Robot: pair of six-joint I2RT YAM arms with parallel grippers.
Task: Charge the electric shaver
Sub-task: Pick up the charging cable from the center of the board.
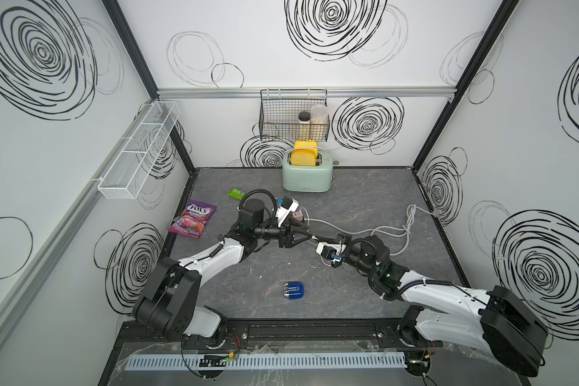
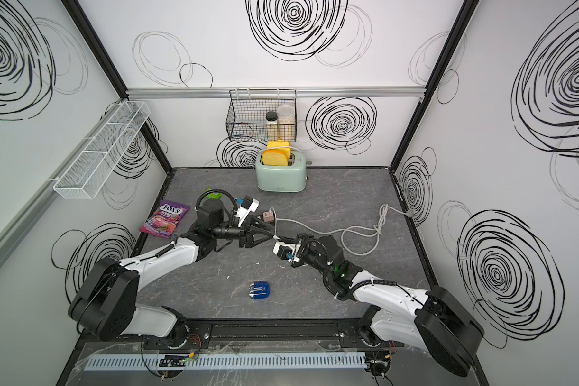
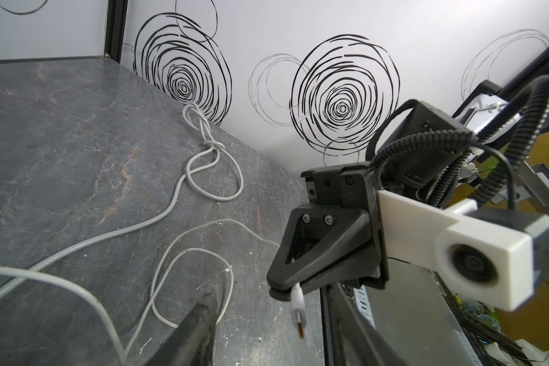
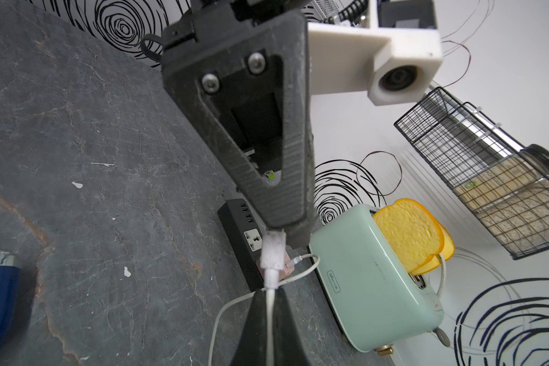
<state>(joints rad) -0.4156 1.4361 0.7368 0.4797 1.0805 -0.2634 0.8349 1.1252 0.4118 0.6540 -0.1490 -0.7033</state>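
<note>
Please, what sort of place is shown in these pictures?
Probably a robot test booth dressed as a small kitchen: white panel walls with black scribbled circles, two white-and-black robot arms on a black front rail, and a mint-green toaster holding yellow bread slices on the grey stone-look tabletop.

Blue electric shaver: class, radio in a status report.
Left gripper open. Right gripper shut on thin white charging cable. Glossy blue electric shaver untouched on grey table, unplugged. Nothing between cable and shaver.
</note>
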